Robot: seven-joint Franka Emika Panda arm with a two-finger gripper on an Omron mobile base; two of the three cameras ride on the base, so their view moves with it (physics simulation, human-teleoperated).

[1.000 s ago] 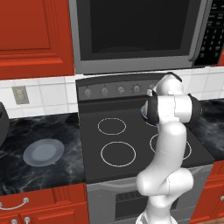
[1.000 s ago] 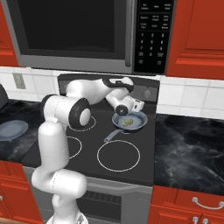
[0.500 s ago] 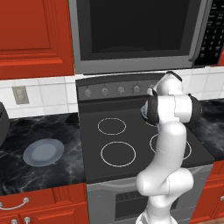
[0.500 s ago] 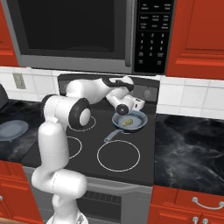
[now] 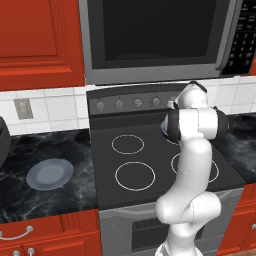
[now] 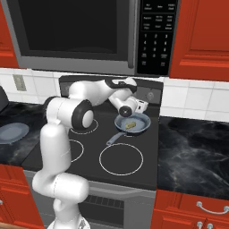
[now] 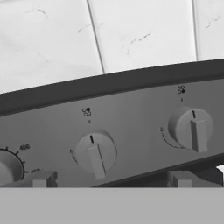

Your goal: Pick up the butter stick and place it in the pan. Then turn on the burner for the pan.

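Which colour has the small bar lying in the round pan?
Pale yellow butter stick, inside the grey-blue pan; right base view shows it best.

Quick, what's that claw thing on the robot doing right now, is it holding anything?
Gripper: open and holding nothing, facing the stove knobs. The butter stick already lies in the pan.

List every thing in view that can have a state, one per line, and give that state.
butter stick: lying in the pan, released.
pan: upright on the rear right burner, handle pointing to the stove's front left.
claw: open, empty, facing the stove's control panel.
left knob: pointer at its top mark, untouched.
right knob: pointer at its top mark, untouched.
plate: flat on the counter left of the stove, bare.
microwave: door closed.
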